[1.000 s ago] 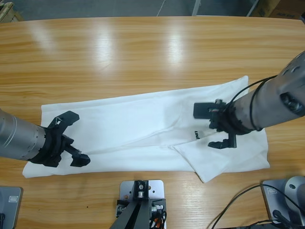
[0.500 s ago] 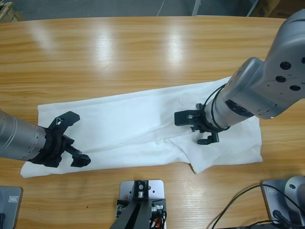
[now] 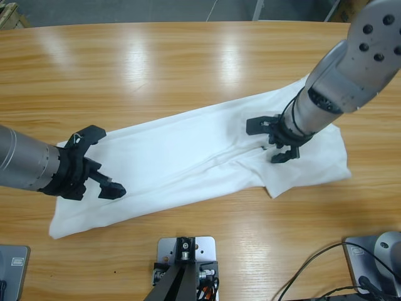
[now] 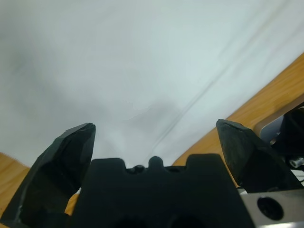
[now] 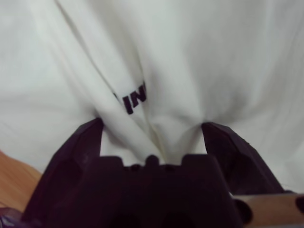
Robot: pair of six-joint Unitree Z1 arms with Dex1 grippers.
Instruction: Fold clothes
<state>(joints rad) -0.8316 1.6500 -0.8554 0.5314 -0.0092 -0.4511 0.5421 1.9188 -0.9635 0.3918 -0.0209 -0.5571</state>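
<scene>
The clothes are one white T-shirt, folded into a long strip that lies slanted across the wooden table, its right end higher. My left gripper is over the strip's left end with its jaws wide apart. In the left wrist view this gripper has flat white cloth and bare wood beyond it. My right gripper presses open onto the shirt's right part. The right wrist view shows a bunched ridge of cloth with dark lettering between the spread jaws of that gripper.
Bare wood runs all around the shirt, wide towards the far edge. The shirt's left corner lies near the front edge. Black cables hang at the front right.
The shirt has swung round: its right end went up and away, its left end towards the front edge. The right gripper came down and moved away with the cloth. The left gripper shifted slightly right.
</scene>
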